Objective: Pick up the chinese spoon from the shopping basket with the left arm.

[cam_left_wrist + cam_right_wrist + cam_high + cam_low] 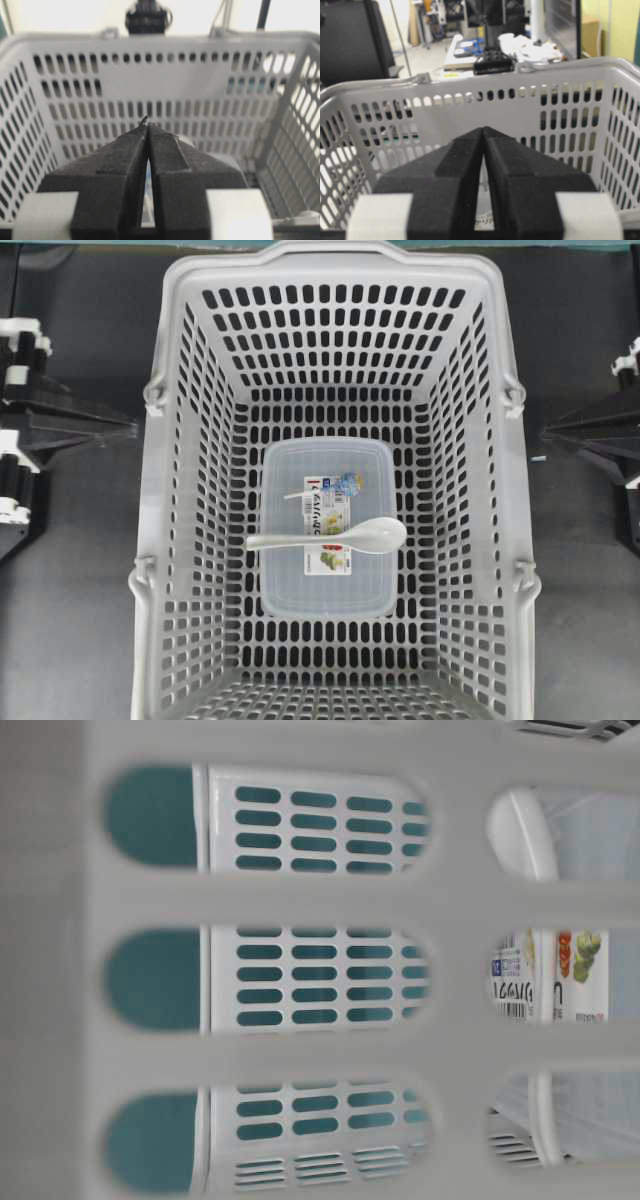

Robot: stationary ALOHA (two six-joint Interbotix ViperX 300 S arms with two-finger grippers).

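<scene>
The white chinese spoon (335,537) lies across the lid of a clear container inside the grey shopping basket (150,500), bowl to the right, handle to the left. Through the basket wall in the table-level view the spoon's bowl (520,830) shows at the upper right. My left gripper (132,426) is outside the basket's left wall; in the left wrist view it (148,125) is shut and empty. My right gripper (546,430) is outside the right wall; in the right wrist view it (483,130) is shut and empty. The fingers hide the spoon in both wrist views.
The clear rectangular container (300,585) with a colourful label (327,560) lies flat on the basket floor under the spoon. The basket's tall slotted walls and rim (165,39) stand between both grippers and the spoon. Dark tabletop (70,590) surrounds the basket.
</scene>
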